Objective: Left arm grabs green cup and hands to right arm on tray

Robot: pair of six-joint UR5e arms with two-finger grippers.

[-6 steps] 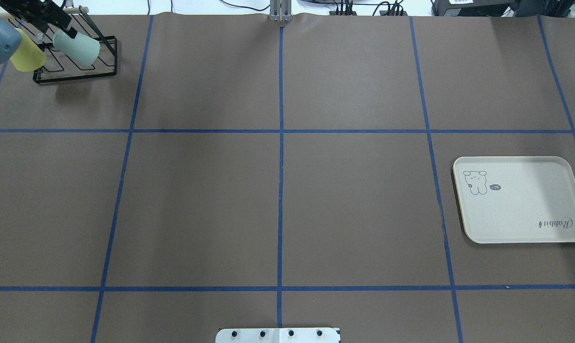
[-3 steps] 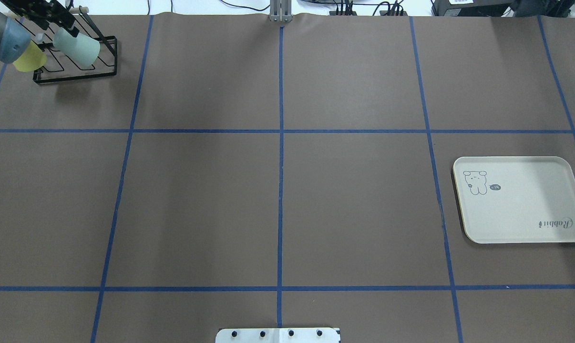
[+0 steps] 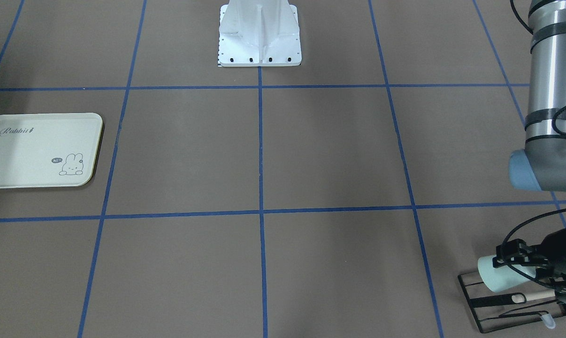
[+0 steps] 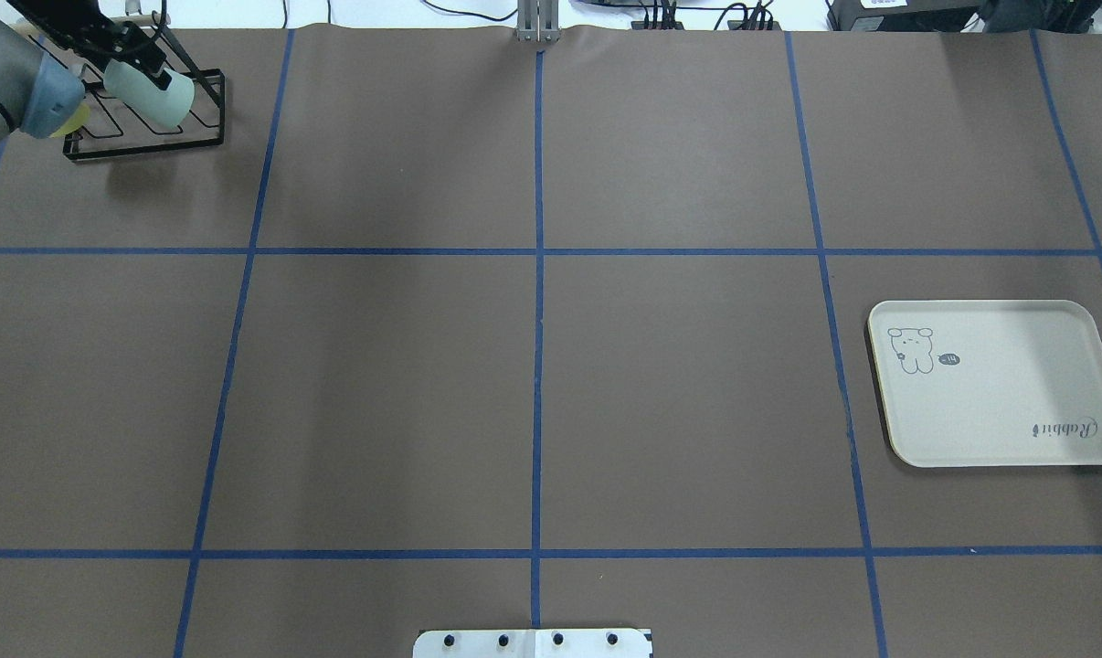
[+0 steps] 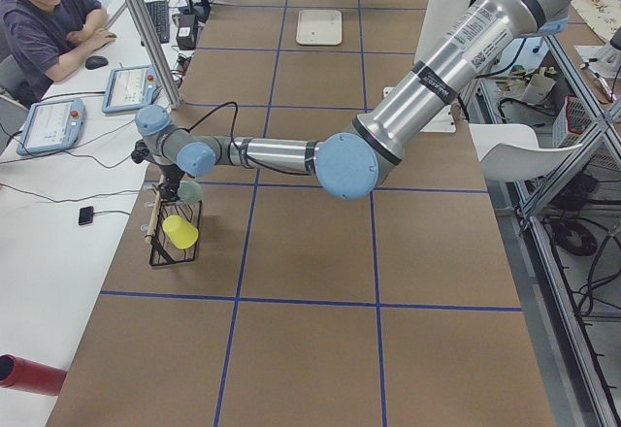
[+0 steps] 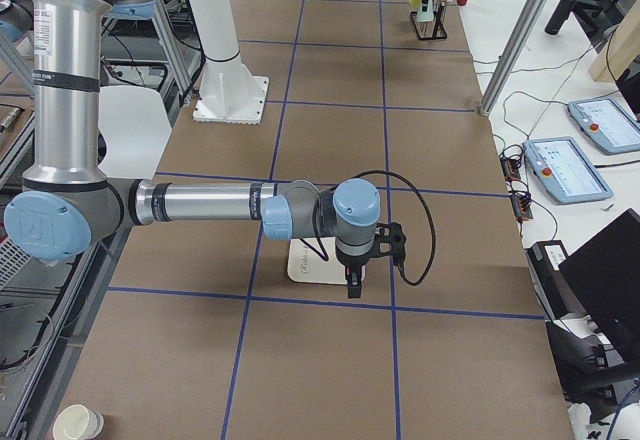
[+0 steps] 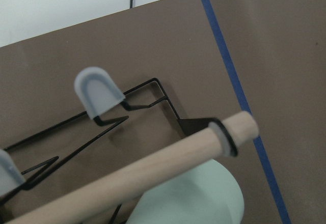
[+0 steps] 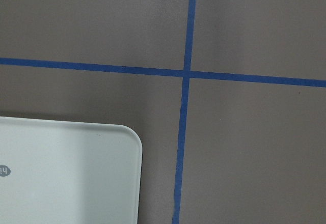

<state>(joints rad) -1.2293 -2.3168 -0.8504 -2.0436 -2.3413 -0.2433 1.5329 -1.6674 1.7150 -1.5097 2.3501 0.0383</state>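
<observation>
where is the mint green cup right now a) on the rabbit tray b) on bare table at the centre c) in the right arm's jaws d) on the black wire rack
d: the green cup sits on the black wire rack at the table's corner, the left gripper right at it, far from the tray.

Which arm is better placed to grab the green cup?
Left: its claw is at the green cup on the wire rack; the right arm sits across the table near the tray.
</observation>
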